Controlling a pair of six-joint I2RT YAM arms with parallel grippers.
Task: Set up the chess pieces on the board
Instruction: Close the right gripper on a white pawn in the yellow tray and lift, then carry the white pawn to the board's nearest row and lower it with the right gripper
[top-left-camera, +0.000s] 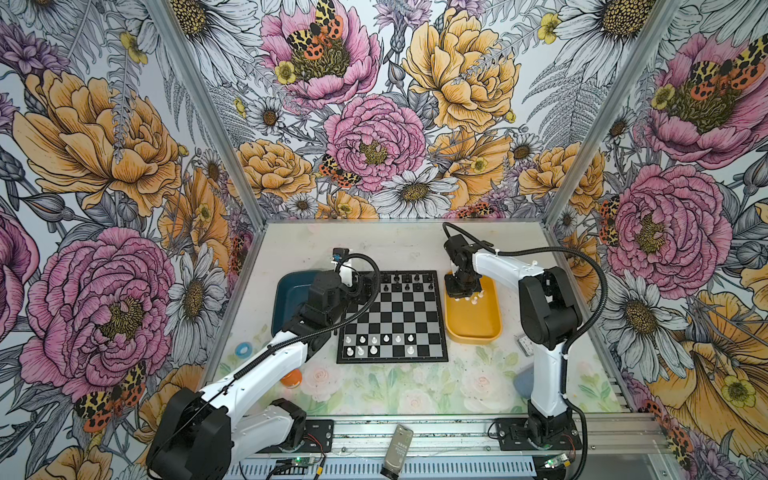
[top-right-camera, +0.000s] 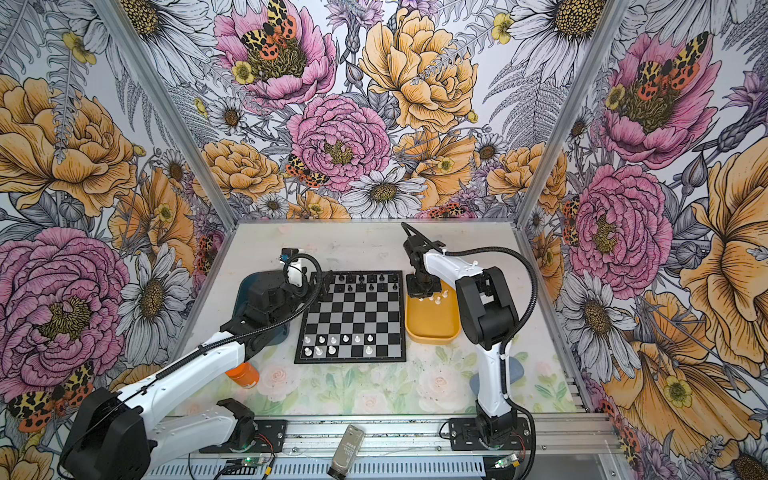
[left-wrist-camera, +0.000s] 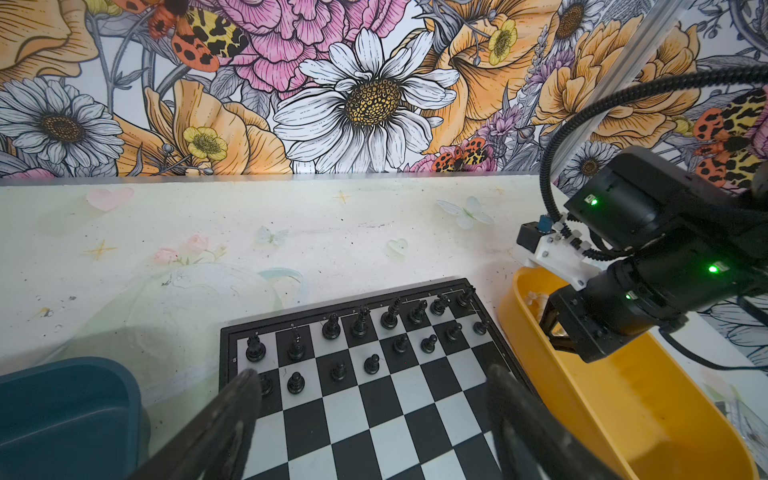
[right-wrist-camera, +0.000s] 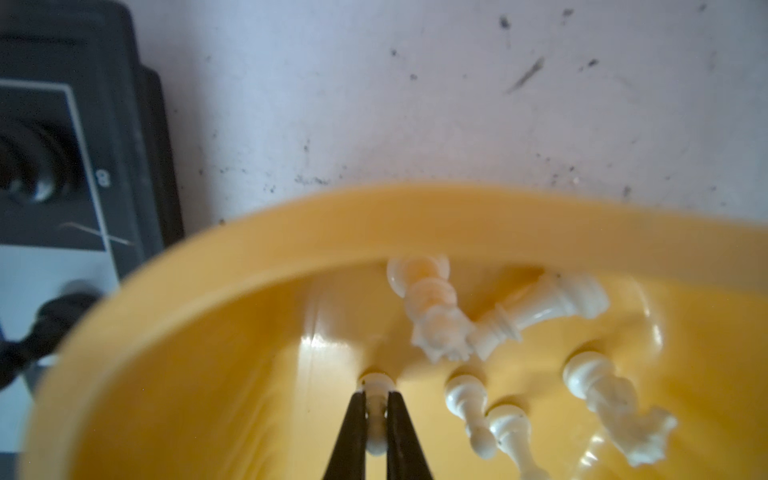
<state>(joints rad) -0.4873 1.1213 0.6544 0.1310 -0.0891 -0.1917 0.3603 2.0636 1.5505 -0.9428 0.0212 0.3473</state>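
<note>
**Right gripper pinches a white piece in the tray; left gripper is wide over the board**

The right gripper (right-wrist-camera: 376, 397) is down in the far end of the yellow tray (top-left-camera: 473, 328), to the right of the board (top-left-camera: 392, 318). Its jaws are nearly closed on one small white piece (right-wrist-camera: 376, 381). I cannot tell whether that piece is off the tray floor.

The left gripper (left-wrist-camera: 372, 374) hangs over the board's far-left corner. Its jaws are spread wide, and it holds and touches nothing.

**Counts**
- White chess pieces (top-left-camera: 375, 339) on the near two rows: ten, with six in the second row and four on the near edge row.
- Loose white pieces (right-wrist-camera: 432, 311) lying in the tray: five, plus the gripped one.
- Black pieces (left-wrist-camera: 360, 322) on the far two rows: sixteen, one of them half hidden by a finger (left-wrist-camera: 241, 399).
- Trays: two, with a blue tray (top-left-camera: 291, 286) to the left of the board.

**What each view shows**
- Only the right wrist view shows the grip. In both top views the gripper body hides the jaws.
- Only the left wrist view shows all the black pieces, because the left arm covers that corner from above.
- The white rows show only in the top views.
</note>
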